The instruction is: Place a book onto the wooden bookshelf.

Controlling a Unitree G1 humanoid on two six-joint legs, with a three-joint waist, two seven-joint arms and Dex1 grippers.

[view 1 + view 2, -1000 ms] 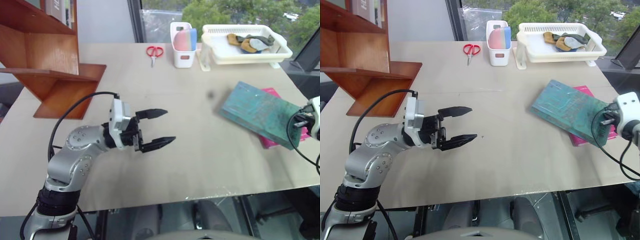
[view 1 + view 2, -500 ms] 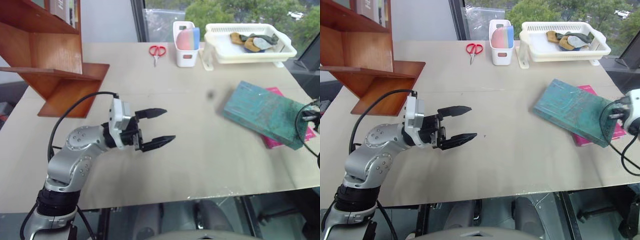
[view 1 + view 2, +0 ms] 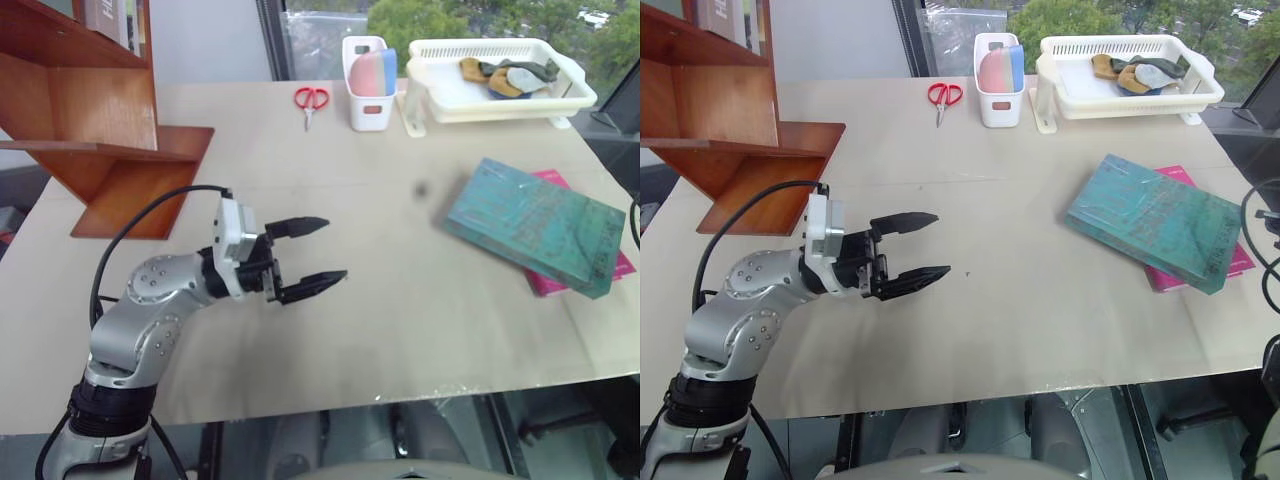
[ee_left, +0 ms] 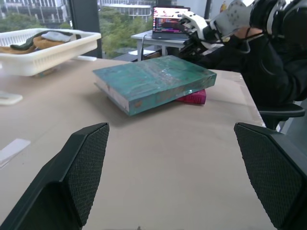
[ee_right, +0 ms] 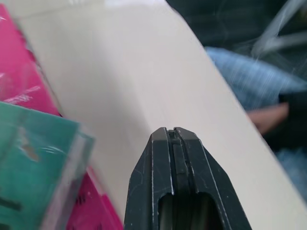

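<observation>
The teal-green book (image 3: 535, 225) lies flat at the table's right side, on top of a thinner pink book (image 3: 558, 284). The wooden bookshelf (image 3: 95, 110) stands at the far left corner, with a few books on its upper shelf. My left gripper (image 3: 318, 252) hovers open over the left middle of the table and points right toward the book (image 4: 153, 81), well short of it, with nothing between its fingers (image 4: 72, 177). My right gripper (image 5: 171, 130) is shut and empty. It sits just off the corner of the two books, over the bare table near its right edge.
Red scissors (image 3: 309, 99), a white cup (image 3: 367, 85) of pink and blue items and a white basket (image 3: 500, 80) of cloths line the far edge. A person's dark sleeve (image 4: 268, 62) shows beyond the table's right edge.
My right arm has drawn away to the right, off the book's end and almost out of the head views. The book and my left gripper have stayed where they were.
</observation>
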